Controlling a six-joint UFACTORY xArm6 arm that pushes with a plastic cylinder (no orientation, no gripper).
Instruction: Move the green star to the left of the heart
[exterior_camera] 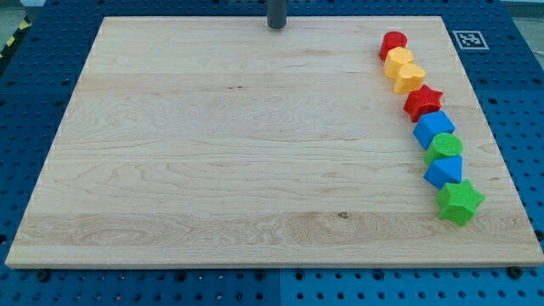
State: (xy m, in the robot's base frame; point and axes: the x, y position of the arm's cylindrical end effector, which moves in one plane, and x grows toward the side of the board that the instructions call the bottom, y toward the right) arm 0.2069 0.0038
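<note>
Eight blocks line the bench's [212, 144] right edge: two red, two yellow, two blue, two green. The green star [460, 202] ends the row near the bottom right corner; the yellow heart [409, 77] sits near the top. My tip [277, 26], grasping nothing, rests at the top edge, well apart.

The straight dark rod [277, 12] is cut off by the view's top edge, so only its lower part shows. In the row at the view's right, blocks overlap: the green rounded block [444, 146] hides part of the blue block [433, 128] above it, and its own shape is not clear. The small red block [393, 42] is also hard to identify by shape.
</note>
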